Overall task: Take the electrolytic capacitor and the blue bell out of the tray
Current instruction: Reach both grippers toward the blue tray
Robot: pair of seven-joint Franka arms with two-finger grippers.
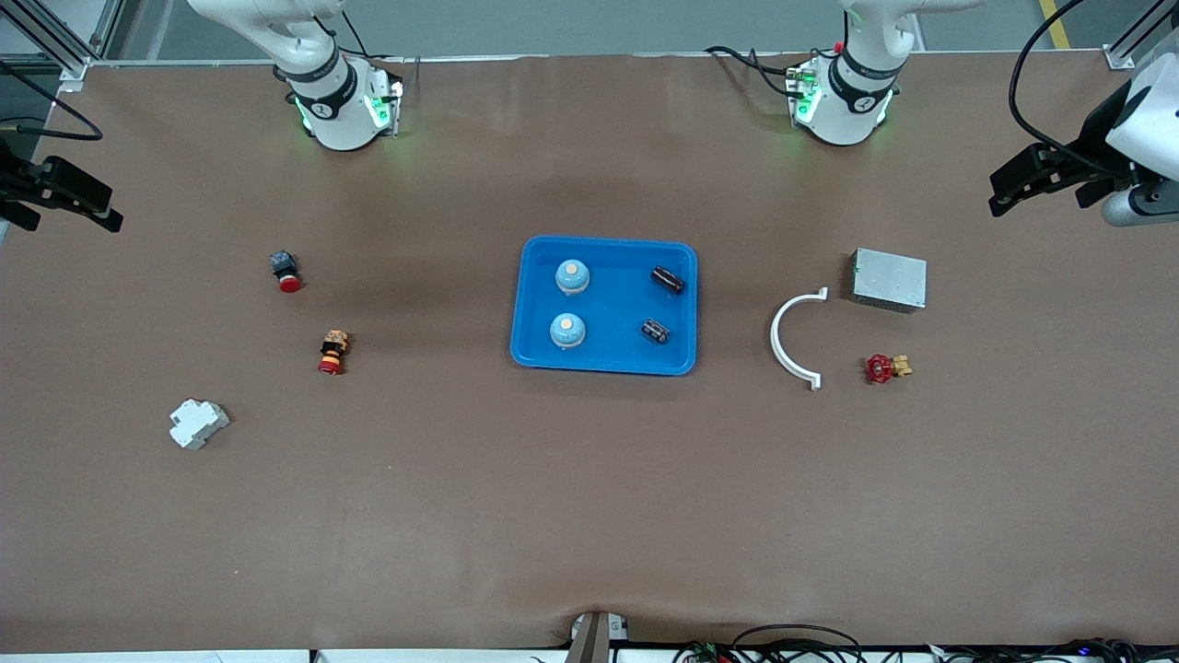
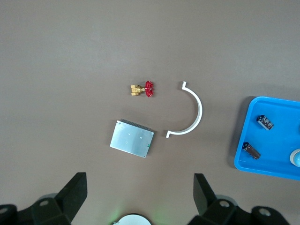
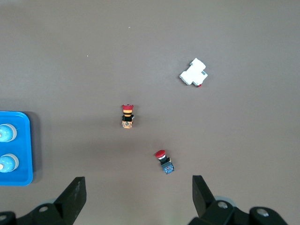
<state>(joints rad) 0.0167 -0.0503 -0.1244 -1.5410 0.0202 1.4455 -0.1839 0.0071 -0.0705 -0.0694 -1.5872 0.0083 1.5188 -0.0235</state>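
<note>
Brown table surface (image 1: 589, 516); a blue tray (image 1: 534, 318) at its middle holds two bells (image 1: 572, 275) and two capacitors (image 1: 668, 280); the left gripper (image 2: 139, 197) hangs fingers spread and empty above a metal box (image 2: 132, 140), the right gripper (image 3: 138, 194) likewise above a red push-button (image 3: 164, 161); only the front view shows both arm bases.

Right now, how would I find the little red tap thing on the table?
Start at the blue tray in the middle of the table and go toward the left arm's end, past the white curved clip. Beside that sits the red tap, nearer the front camera than the grey metal box. Only it has a red handwheel on a brass body.
</note>
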